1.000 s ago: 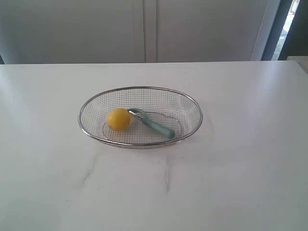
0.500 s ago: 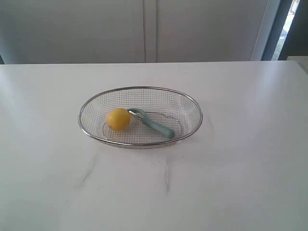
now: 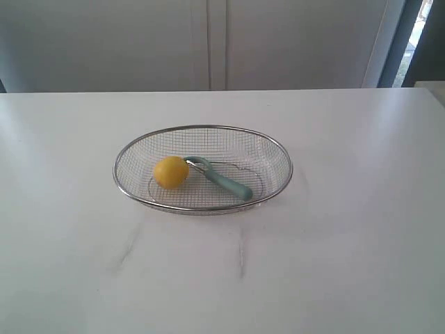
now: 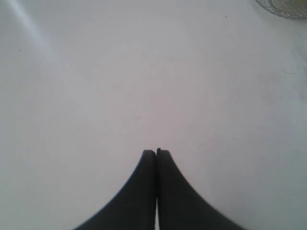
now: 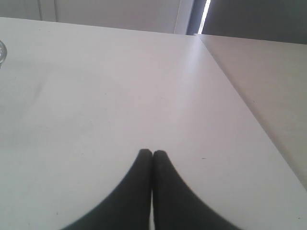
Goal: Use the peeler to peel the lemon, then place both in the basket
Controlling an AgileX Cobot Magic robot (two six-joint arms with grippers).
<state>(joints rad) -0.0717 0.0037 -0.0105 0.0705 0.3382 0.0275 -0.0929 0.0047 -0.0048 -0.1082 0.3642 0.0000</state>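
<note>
The silver wire-mesh basket (image 3: pixel 278 149) stands at the middle of the white table. Inside it, on the left, lies the yellow lemon (image 3: pixel 170 172); the teal-handled peeler (image 3: pixel 224 180) rests beside it, its metal head touching the lemon. Neither arm shows in the exterior view. My left gripper (image 4: pixel 156 152) is shut over bare table, with only a bit of the basket's rim (image 4: pixel 283 8) at the frame's corner. My right gripper (image 5: pixel 152 153) is shut too, empty, over bare table, with a sliver of the basket (image 5: pixel 2 51) at the frame's edge.
The white table (image 3: pixel 334 257) stretches wide around the basket. Grey cabinet doors (image 3: pixel 208 42) close off the back. In the right wrist view the table's edge (image 5: pixel 249 103) runs diagonally, with a lower beige surface beyond it.
</note>
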